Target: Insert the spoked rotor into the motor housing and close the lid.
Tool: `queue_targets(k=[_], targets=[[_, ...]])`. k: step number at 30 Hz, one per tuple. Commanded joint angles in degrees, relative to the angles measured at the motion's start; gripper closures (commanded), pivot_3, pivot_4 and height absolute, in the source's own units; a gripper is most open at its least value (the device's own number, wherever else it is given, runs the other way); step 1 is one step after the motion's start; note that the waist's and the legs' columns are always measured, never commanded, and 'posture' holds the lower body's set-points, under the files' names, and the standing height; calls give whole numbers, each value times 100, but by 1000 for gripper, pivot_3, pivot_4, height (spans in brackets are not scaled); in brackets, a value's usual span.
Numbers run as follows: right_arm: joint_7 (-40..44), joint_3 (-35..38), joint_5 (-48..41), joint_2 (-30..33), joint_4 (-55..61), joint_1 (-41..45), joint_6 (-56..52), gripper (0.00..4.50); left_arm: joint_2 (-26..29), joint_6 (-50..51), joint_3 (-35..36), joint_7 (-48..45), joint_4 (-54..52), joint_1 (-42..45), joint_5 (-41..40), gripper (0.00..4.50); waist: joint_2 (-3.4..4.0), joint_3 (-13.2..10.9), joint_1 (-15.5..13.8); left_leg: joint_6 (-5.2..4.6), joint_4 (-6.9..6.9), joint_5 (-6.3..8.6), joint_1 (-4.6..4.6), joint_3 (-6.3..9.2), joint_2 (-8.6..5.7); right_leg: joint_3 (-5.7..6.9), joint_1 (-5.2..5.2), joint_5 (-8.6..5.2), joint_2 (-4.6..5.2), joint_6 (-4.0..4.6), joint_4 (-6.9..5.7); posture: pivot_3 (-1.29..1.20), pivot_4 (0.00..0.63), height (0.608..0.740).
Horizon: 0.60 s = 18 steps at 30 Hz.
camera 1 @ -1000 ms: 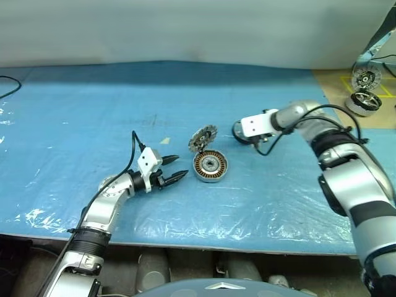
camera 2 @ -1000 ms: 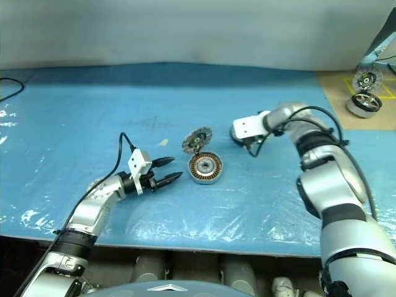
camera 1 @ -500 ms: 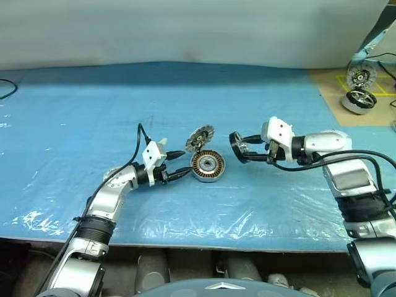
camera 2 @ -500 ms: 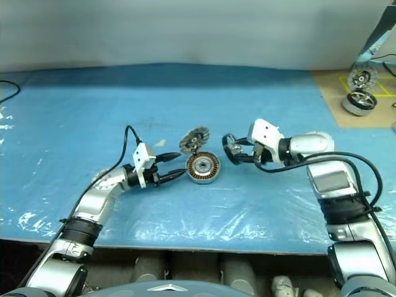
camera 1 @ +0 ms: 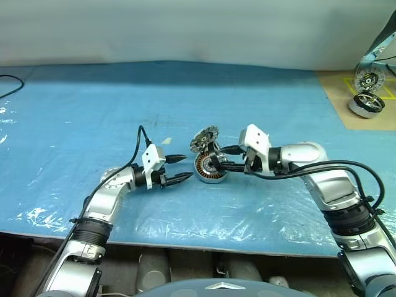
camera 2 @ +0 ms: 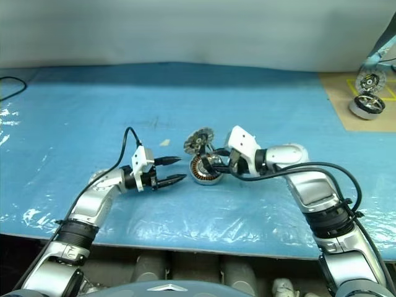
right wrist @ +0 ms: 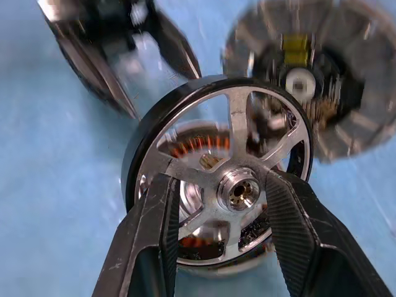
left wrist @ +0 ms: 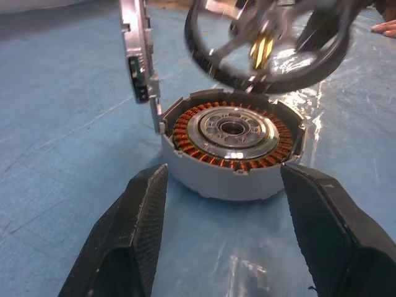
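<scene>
Holding the spoked rotor (right wrist: 216, 179) by its spokes, the right gripper (camera 1: 218, 162) has it tilted just above the motor housing (left wrist: 232, 151), whose copper windings show through the gaps between the spokes in the right wrist view. By the look of it the task is about halfway: the rotor is picked up and brought over the can, but it is not yet seated, and the lid (camera 1: 203, 139) stands upright at the far edge of the housing, open on what looks like a hinge. What remains is to level the rotor, lower its hub onto the central hub, let go, then fold the lid down. The right gripper's 2 fingers (right wrist: 154, 247) are clamped partway on the rotor, 1 on either side of its hub. The left gripper (camera 1: 177, 168) hovers just beside the housing on the blue table (camera 1: 74, 111), its 2 fingers (left wrist: 133, 229) spread wide and empty, the housing lying straight ahead between them but untouched.
</scene>
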<state>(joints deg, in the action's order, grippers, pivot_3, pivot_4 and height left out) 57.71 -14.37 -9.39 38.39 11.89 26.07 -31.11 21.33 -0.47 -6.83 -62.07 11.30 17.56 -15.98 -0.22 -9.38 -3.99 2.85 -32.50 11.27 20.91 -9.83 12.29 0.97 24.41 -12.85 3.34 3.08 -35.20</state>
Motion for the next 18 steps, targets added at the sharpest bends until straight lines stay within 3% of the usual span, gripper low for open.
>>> queue_targets(k=[1,15,18], targets=[[66,-106,199,66,-106,158,389,2785,86,145,31,54,-454,-56,-96,1477,0,0,1,1,3,-1,0,0,0,0,0,0,-1,0,0,0,150,740],[298,-457,653,150,-240,413,878,2785,89,518,-43,300,-939,-155,-96,1477,0,0,5,0,0,-2,-5,0,0,0,-4,2,-1,-2,-1,0,150,740],[270,-546,824,131,-317,425,1025,1761,70,525,-44,374,-951,-125,-73,1477,0,0,6,0,-2,-2,-6,0,0,0,-5,2,-1,-2,-4,0,150,740]])
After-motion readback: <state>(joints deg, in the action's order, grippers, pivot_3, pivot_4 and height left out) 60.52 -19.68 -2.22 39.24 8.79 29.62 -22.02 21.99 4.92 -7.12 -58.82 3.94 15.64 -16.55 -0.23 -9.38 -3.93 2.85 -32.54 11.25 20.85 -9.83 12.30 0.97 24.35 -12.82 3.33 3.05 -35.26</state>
